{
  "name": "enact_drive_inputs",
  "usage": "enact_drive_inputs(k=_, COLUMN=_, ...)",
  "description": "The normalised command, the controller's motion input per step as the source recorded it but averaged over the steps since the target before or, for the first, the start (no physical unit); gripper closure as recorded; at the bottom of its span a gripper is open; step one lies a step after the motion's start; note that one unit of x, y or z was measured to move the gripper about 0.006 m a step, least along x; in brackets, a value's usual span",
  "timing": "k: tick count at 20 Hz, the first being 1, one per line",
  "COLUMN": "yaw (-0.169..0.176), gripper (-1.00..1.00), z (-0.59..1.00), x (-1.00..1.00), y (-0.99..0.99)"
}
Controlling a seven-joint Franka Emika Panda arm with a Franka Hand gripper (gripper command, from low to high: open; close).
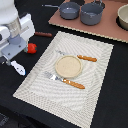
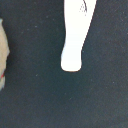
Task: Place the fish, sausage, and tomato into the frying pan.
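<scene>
- No task item is seen in the frying pan, which stands on the brown board at the far side of the exterior view, beside a taller grey pot; as far as its interior can be made out, the pan is judged empty.
- All three placements are therefore judged to be left to do.
- The fish is seen as a small white piece just below the hand, at the exterior view's left, off the edge of the woven placemat.
- The fish is not gripped but lying on the dark surface; the hand is fully open.
- In the wrist view the fish is shown as a smooth, flat, white, elongated shape with a rounded end, set against the dark surface; a faint line marking is seen near its other end.
- The tomato is seen as a small glossy red ball on the surface, just beside the arm and near the placemat's edge.
- The sausage is seen as a thin dark red-brown rod lying on the surface, beyond the tomato and nearer the board.
- A tan plate with orange-handled cutlery on either side is left on the placemat and is not part of the task.
</scene>
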Motion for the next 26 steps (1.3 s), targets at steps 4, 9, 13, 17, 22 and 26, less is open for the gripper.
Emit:
enact_drive_inputs(k=4, yaw=0.000, gripper=-1.00, z=-0.50, x=-0.13, y=-0.19)
enact_drive_inputs(k=9, yaw=0.000, gripper=-1.00, z=-0.47, x=-0.10, y=-0.03)
enact_drive_inputs(k=13, yaw=0.000, gripper=-1.00, z=-0.42, x=-0.07, y=-0.02)
enact_drive_inputs(k=17, yaw=0.000, gripper=1.00, z=-0.39, x=-0.10, y=-0.06)
enact_drive_inputs(k=22, yaw=0.000, gripper=1.00, z=-0.11, x=-0.01, y=-0.03)
enact_drive_inputs(k=26, yaw=0.000, gripper=1.00, z=0.00, x=0.00, y=-0.01)
